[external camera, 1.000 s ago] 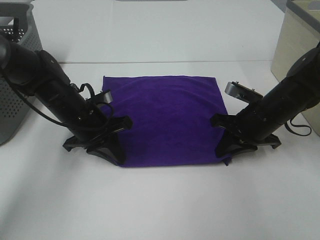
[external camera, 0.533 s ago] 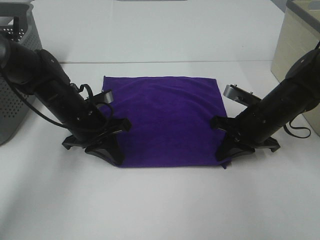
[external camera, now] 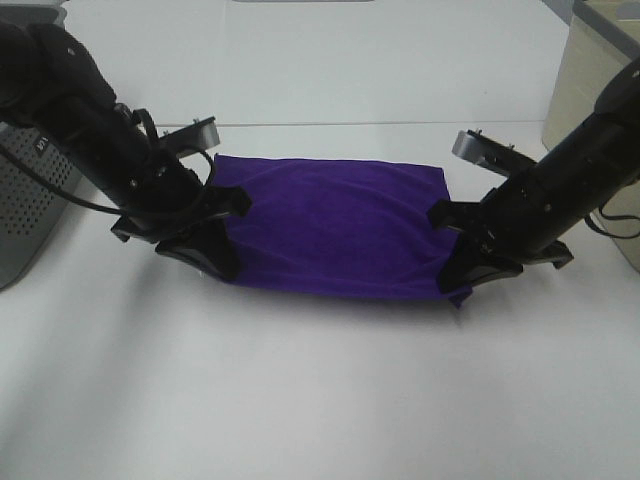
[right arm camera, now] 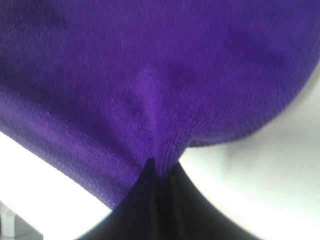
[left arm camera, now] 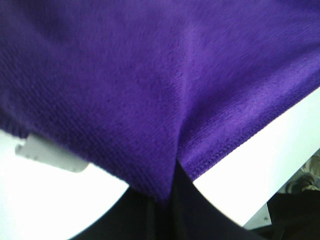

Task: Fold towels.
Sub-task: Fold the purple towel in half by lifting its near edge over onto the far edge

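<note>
The deep purple towel (external camera: 335, 228) lies on the white table, its near edge lifted off the surface and drawn toward the far edge. My left gripper (external camera: 208, 257) is shut on the towel's near-left corner. My right gripper (external camera: 462, 275) is shut on the near-right corner. In the left wrist view the purple cloth (left arm camera: 150, 90) is pinched between the dark jaws, with the white care tag (left arm camera: 50, 154) hanging at its edge. In the right wrist view the cloth (right arm camera: 150, 80) bunches into the shut jaws.
A grey basket (external camera: 25, 190) stands at the left edge, behind my left arm. A beige box (external camera: 600, 90) stands at the far right, beside my right arm. White table (external camera: 320, 400) stretches in front of the towel.
Both grippers have lifted the towel's near corners off the table and carried them away from the near edge, toward the far edge. The towel's visible area has shortened front to back.
</note>
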Robot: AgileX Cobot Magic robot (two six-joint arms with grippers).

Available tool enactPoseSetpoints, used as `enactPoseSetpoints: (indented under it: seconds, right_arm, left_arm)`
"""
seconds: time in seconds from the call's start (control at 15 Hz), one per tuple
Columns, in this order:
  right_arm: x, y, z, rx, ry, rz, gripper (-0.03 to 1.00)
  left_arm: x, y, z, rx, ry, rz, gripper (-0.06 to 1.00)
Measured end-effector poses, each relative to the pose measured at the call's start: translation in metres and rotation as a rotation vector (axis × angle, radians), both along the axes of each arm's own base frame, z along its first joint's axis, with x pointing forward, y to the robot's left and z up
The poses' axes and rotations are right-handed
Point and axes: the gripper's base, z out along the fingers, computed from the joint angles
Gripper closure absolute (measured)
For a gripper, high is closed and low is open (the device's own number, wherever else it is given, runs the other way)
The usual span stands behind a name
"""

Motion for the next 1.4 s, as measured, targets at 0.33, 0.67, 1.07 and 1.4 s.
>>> enactPoseSetpoints:
  seconds: [0.33, 0.67, 1.07, 1.4]
  right_arm:
    - [0.068, 0.002, 0.047, -0.069, -0.230, 0.002, 0.94]
    - [0.124, 0.002, 0.055, -0.163, -0.347, 0.001, 0.94]
    - [0.149, 0.004, 0.030, -0.172, -0.383, -0.026, 0.94]
    - [0.159, 0.007, 0.001, -0.147, -0.356, -0.061, 0.94]
  left_arm:
    - [0.051, -0.011, 0.043, -0.036, -0.271, 0.044, 0.94]
    - [0.099, -0.021, 0.038, -0.001, -0.398, 0.036, 0.94]
    - [0.131, -0.025, 0.015, 0.069, -0.487, 0.018, 0.94]
    - [0.137, -0.023, -0.006, 0.116, -0.475, 0.007, 0.94]
